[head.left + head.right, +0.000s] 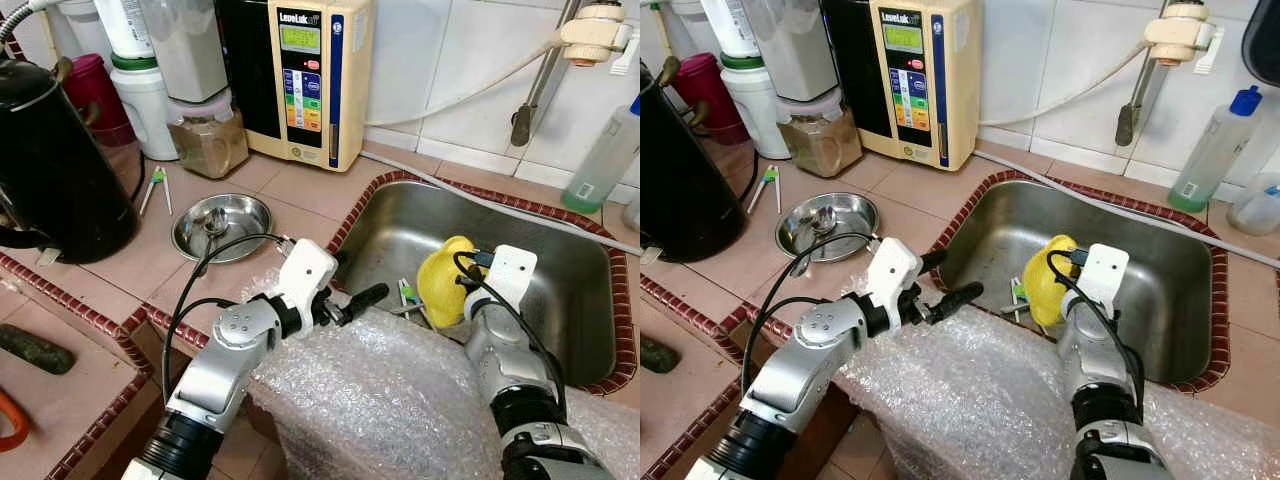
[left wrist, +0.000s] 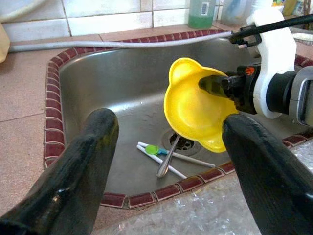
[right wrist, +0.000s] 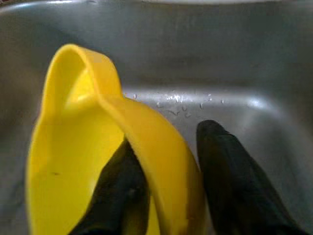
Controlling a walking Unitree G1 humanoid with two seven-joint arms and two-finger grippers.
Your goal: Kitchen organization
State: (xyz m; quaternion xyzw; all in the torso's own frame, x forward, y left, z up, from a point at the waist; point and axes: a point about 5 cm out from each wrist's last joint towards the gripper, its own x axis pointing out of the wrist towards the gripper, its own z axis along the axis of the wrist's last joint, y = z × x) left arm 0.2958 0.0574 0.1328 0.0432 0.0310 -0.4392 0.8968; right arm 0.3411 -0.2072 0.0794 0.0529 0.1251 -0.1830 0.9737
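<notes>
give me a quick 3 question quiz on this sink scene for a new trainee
1. True or false: the right end effector grips the rim of the yellow bowl over the sink.
2. Where is the left end effector?
A. inside the steel dish
B. open at the sink's near left corner, holding nothing
C. on the black kettle
3. Fill in: a spoon and white-handled utensils lie on the sink floor by the ____.

Key
1. True: one finger inside the rim, one outside.
2. B
3. drain
</notes>
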